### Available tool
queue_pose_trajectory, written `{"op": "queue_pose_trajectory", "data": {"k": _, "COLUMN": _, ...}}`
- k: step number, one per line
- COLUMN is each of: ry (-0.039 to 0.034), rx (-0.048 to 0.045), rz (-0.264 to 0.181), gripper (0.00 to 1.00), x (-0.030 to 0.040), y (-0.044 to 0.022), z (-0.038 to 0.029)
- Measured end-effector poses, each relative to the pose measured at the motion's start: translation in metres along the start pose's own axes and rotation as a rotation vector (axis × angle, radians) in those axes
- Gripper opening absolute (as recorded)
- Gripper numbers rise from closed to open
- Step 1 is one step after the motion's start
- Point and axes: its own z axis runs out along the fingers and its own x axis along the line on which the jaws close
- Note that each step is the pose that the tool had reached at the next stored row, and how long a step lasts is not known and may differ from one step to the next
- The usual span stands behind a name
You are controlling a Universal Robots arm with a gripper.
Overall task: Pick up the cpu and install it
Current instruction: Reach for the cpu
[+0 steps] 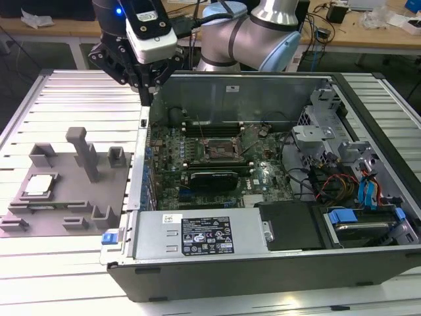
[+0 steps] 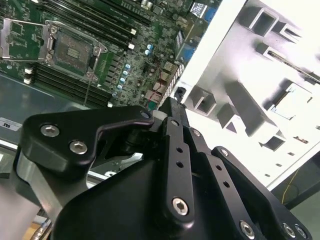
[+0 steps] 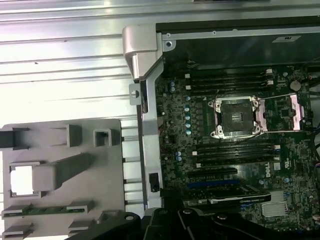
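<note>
Silver-white cpu, edges indistinct, on plate

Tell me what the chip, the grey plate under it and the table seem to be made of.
The chip: probably a metal top, pale silver-white and flat. The grey plate: likely plastic, matte, uniform grey with moulded blocks. The table: seemingly aluminium, bright ribbed slats catching the light.

An open computer case lies on the slatted metal worktop, its green motherboard exposed, a long black card on it. Just beside the case, at the exterior view's left, sits a grey plate with upright blocks.
</note>
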Motion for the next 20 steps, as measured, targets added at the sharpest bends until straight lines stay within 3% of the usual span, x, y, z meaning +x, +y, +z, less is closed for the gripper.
{"op": "queue_pose_trajectory", "data": {"k": 7, "ry": -0.0022, "rx": -0.0002, "rz": 0.0, "gripper": 0.11, "x": 0.0111, "y": 0.0007, "z": -0.0003}}
{"op": "queue_pose_trajectory", "data": {"k": 10, "ry": -0.0047, "rx": -0.0004, "rz": 0.0, "gripper": 0.11, "x": 0.0208, "y": 0.0008, "z": -0.0006}}
{"op": "queue_pose_trajectory", "data": {"k": 20, "ry": -0.0108, "rx": -0.0007, "rz": -0.001, "gripper": 0.11, "x": 0.0399, "y": 0.0008, "z": -0.0012}}
